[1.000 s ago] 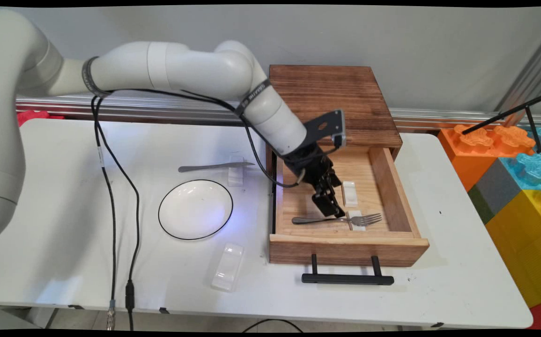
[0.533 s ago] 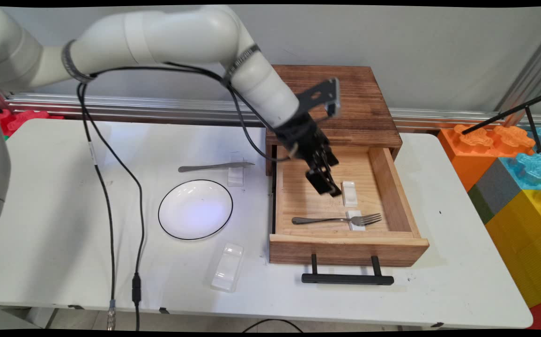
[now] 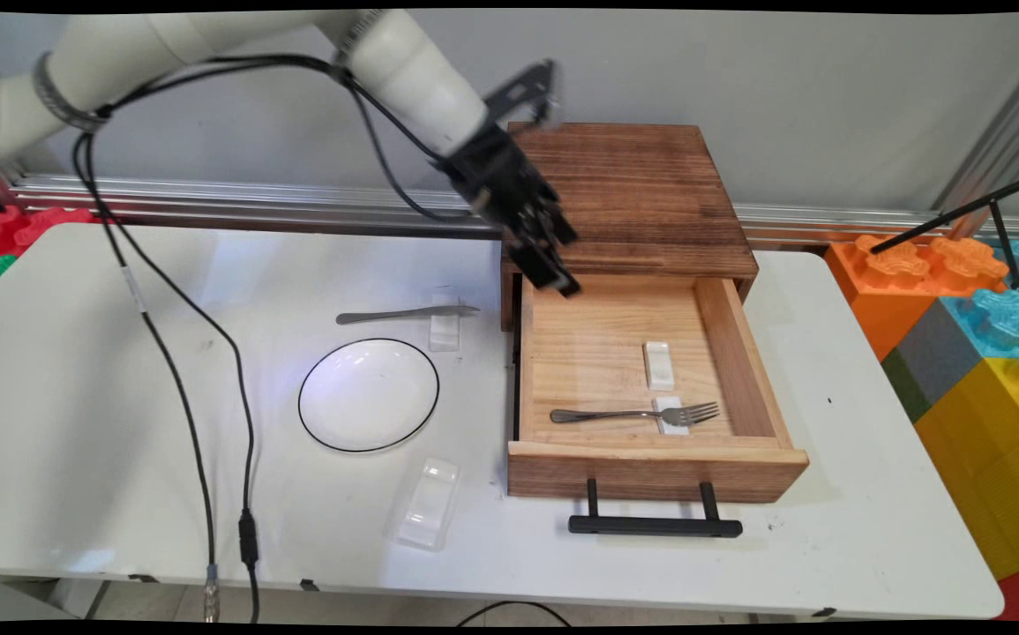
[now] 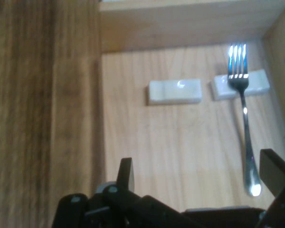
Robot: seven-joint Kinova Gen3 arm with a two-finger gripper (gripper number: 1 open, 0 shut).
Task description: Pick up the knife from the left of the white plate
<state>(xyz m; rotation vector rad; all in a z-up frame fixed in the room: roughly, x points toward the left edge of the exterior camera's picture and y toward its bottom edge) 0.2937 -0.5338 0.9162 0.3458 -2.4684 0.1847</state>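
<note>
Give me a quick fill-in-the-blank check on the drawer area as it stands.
1. The fork lies inside the open ____.
2. Its tines rest on a small white ____.
3. The gripper holds ____.
4. The knife lies on the table beyond the ____.

Missing words: drawer; rest; nothing; plate

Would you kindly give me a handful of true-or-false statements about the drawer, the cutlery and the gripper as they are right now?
1. The fork lies inside the open drawer. True.
2. The gripper holds the fork. False: its fingers are open and empty, above the drawer's back end.
3. The plate sits in the drawer. False: it is on the table, left of the drawer.
4. The fork's tines rest on a small white block. True.
5. A knife lies beyond the plate. True.
</note>
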